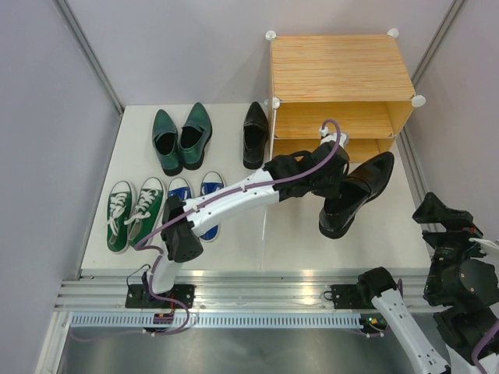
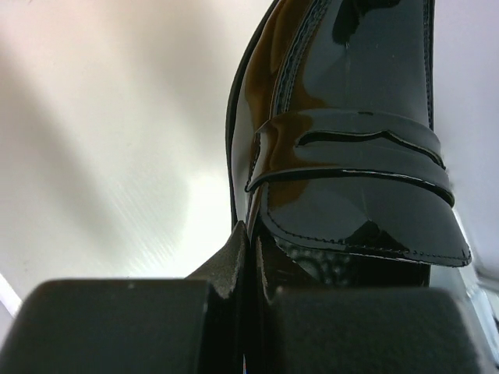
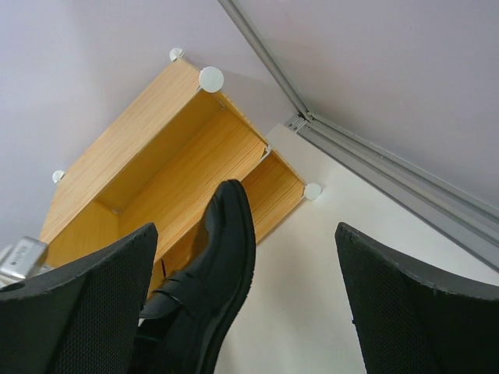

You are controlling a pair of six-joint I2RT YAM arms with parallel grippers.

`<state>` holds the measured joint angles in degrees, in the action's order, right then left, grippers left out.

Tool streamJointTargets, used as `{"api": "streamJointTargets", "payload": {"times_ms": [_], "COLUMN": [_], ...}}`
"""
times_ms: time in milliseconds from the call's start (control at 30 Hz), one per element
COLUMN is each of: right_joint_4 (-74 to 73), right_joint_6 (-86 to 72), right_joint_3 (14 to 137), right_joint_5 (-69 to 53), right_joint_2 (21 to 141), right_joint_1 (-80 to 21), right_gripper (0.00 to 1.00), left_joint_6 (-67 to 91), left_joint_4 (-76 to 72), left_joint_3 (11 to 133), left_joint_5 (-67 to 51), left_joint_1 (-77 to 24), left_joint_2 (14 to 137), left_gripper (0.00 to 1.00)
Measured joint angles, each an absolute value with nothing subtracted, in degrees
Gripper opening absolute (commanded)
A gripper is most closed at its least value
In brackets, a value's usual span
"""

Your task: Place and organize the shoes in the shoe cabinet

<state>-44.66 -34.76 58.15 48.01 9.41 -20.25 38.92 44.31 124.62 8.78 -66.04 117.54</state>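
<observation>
One black shoe (image 1: 366, 187) clamped by left gripper (image 2: 251, 253), toe toward cabinet (image 1: 339, 70), right gripper (image 3: 245, 308) agape

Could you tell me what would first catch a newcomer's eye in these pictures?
The left gripper holds a glossy black loafer in the air, just in front of the wood-grain shoe cabinet at the far right. Its mate lies left of the cabinet, beside a dark green pair.

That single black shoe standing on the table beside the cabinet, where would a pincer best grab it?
Probably the rim of its opening, from straight above. The black shoe stands sole-down with its opening facing up, so one finger can slip inside and one outside the thin wall. The shoe cabinet stands close beside it, crowding a sideways approach.
</observation>
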Motion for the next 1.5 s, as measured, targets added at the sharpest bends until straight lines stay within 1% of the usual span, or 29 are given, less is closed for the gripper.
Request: {"api": "streamJointTargets", "payload": {"times_ms": [300,500,600,700,733,800,833,1000,1033,1100,1133,1167,1200,1233,1333,1400,1467,1500], "right_joint_4": [-44.8,-45.1,-45.1,-45.1,-45.1,-45.1,-45.1,-45.1,-45.1,-45.1,-45.1,-45.1,-45.1,-45.1,-45.1,-45.1,-45.1,-45.1], "right_joint_6": [-34.8,-35.9,-36.7,-37.3,-37.4,-37.8,-38.0,-39.1,-39.3,-39.7,-39.8,-40.0,-40.1,-40.3,-40.3,-40.3,-40.5,-40.6], "right_joint_3": [54.6,52.2,51.1,50.2,50.0,49.8,49.7,49.5,49.5,49.5,49.5,49.5,49.5,49.5,49.5,49.5,49.5,49.5], "right_joint_5": [45.7,41.7,39.7,38.0,37.7,36.8,36.6,35.7,35.7,35.7,35.7,35.7,35.7,35.8,36.0,36.1,36.1,36.0], "right_joint_2": [9.4,9.5,9.5,9.5,9.5,9.5,9.5,9.5,9.5,9.5,9.5,9.5,9.5,9.5,9.5,9.5,9.5,9.6], "right_joint_1": [-20.9,-21.4,-21.5,-21.5,-21.5,-21.5,-21.5,-21.5,-21.5,-21.5,-21.5,-21.5,-21.5,-21.5,-21.5,-21.5,-21.5,-21.5], "right_gripper": [0.98,0.98,0.98,0.98,0.98,0.98,0.98,0.98,0.98,0.98,0.98,0.98,0.98,0.98,0.98,0.98,0.98,0.98], "left_joint_6": [47.4,49.8,50.3,50.9,51.0,51.2,51.3,51.1,51.1,50.5,50.0,49.4,48.4,47.5,45.0,42.6,40.5,39.2], "left_joint_4": [44.5,44.3,44.4,44.4,44.4,44.6,44.7,43.9,43.9,43.9,43.9,43.9,44.0,44.0,43.7,43.7,43.7,43.8], "left_joint_3": [115.8,112.2,109.3,106.7,106.0,105.1,104.7,104.5,104.5,104.5,104.6,104.8,105.3,105.7,106.9,108.0,109.5,110.5], "left_joint_5": [20.8,23.8,23.9,23.4,23.3,22.7,21.8,20.3,20.1,19.3,18.9,18.7,18.1,17.9,17.8,17.9,18.1,18.4], "left_joint_1": [-66.0,-66.0,-66.0,-66.0,-66.0,-66.0,-66.0,-66.1,-66.1,-66.1,-66.1,-66.2,-66.2,-66.2,-66.4,-66.6,-66.7,-66.7], "left_joint_2": [119.2,120.4,121.1,121.8,122.2,122.7,122.7,122.6,122.6,122.5,122.2,121.8,121.0,120.4,116.5,112.6,108.8,106.8], "left_gripper": [0.02,0.02,0.10,0.21,0.29,0.36,0.41,0.53,0.57,0.59,0.64,0.66,0.78,0.85,0.92,0.94,1.00,1.00]}}
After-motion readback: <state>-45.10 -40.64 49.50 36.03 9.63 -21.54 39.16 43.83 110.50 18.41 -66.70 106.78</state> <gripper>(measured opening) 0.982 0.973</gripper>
